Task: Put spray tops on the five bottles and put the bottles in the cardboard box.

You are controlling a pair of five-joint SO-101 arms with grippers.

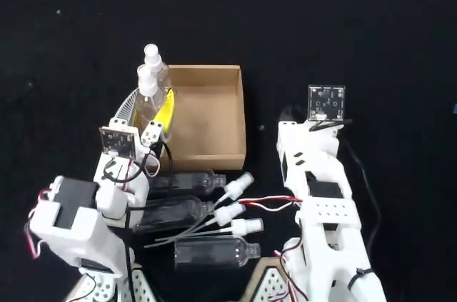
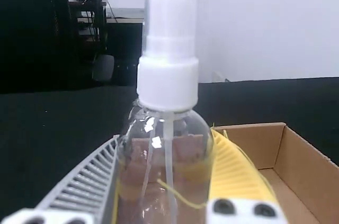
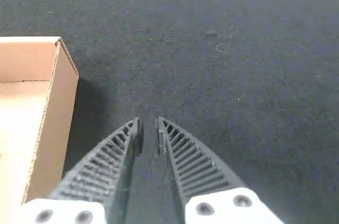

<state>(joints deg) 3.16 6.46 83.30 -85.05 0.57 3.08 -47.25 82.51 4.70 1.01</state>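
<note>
The left gripper (image 2: 164,192) is clamping an upright capped spray bottle (image 2: 167,83) inside the cardboard box (image 1: 207,68), while the right gripper (image 3: 148,136) is sitting nearly closed and empty.

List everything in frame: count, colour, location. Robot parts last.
cardboard box: 1, brown, open, mid-table between the two arms
capped bottles: 2, clear with white spray tops, upright inside the box on the left arm's side; one is gripped, the other stands just behind it
uncapped bottles: 3, clear, lying on their sides in front of the box
loose spray tops: 3, white with dip tubes, lying by those bottles' necks
table: 1, black covering
arms: 2, white, at the near edge
left gripper: 1, grey and yellow fingers, closed on a capped bottle
right gripper: 1, dark fingers, nearly together, empty, over bare table beside the box
</note>
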